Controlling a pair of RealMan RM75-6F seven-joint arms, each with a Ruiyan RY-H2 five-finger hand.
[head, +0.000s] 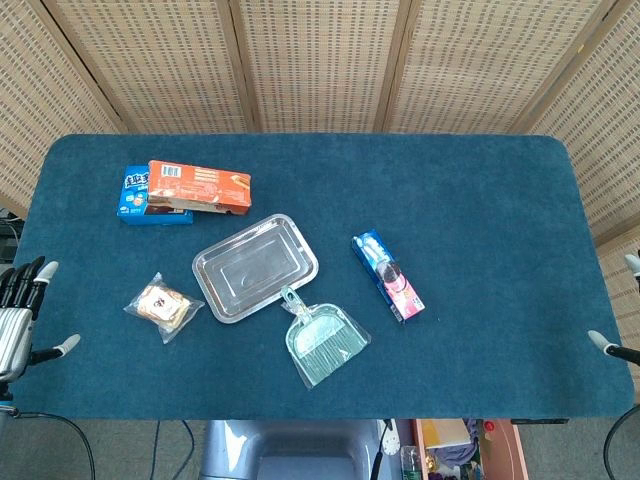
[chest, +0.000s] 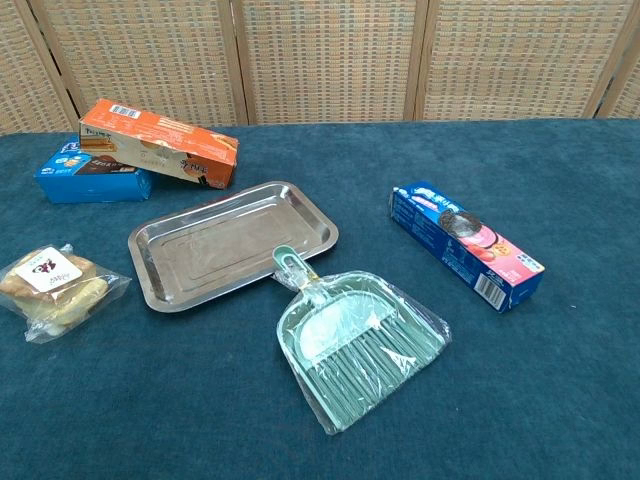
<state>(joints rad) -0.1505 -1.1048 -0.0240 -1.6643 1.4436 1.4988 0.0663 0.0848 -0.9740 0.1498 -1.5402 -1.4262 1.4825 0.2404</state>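
At the near left edge of the table, the left hand hangs released, fingers spread and thumb out, grasping nothing. At the near right edge only two fingertips of the right hand show. They are well apart with nothing between them, so it looks released too, though most of it is out of frame.

Nearest the left hand is the snack bag, lying flat inward of it, apart from it and untouched. To pick it up well, I judge the hand should come from above and close on the puffed middle. The crinkly film edge would likely slip, and a hard squeeze could crush what is inside.

Toward the middle lies the green dustpan in clear wrap, with its handle tip against the near rim of the metal tray. A sideways sweep of either hand could knock the two together.

Right of the tray is the cookie pack, the closest thing to the right hand but still well apart from it. It is long and narrow, so a grip across its short width should hold best.

Farthest off, at the back left, the orange box rests partly on the blue box.
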